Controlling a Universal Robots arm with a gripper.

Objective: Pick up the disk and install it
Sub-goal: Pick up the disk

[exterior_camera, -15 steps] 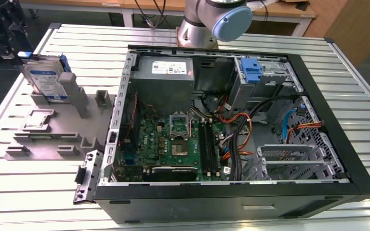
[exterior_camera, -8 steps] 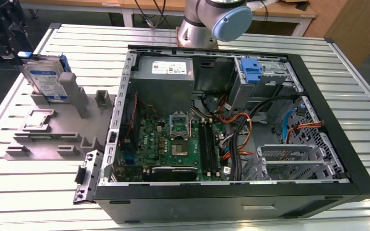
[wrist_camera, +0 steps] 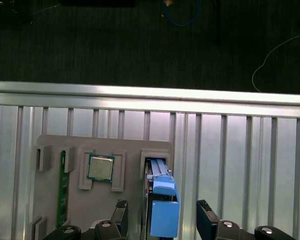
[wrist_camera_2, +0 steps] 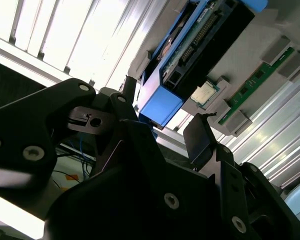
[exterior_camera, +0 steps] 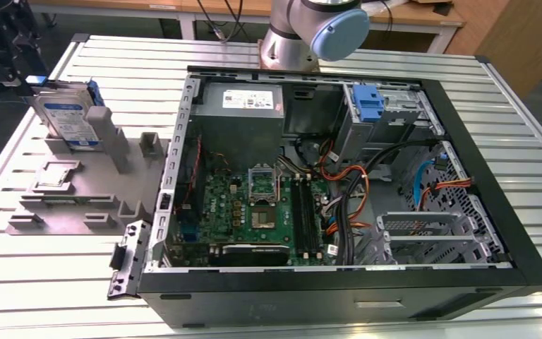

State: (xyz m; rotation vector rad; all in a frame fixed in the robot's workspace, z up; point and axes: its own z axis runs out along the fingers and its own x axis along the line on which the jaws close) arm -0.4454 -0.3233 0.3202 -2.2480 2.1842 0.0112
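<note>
A robotics lab, by the look of it — a slatted aluminium counter (exterior_camera: pixel 54 296) carries an opened computer tower (exterior_camera: pixel 346 300) and a grey parts fixture (exterior_camera: pixel 73 212), a robot arm (exterior_camera: pixel 313 32) rising at its edge — wooden desks (exterior_camera: pixel 422 15) stand behind

Slatted metal table (exterior_camera: pixel 54 282), wooden desk (exterior_camera: pixel 412 18) behind, dark floor (wrist_camera: pixel 115 45).

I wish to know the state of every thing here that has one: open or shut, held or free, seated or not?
disk: upright in a slot of the grey fixture, not gripped.
gripper: open, one finger on each side of the disk.
computer case: open, side cover off.
processor chip: flat in its fixture pocket.
memory stick: on edge in its fixture slot.
</note>
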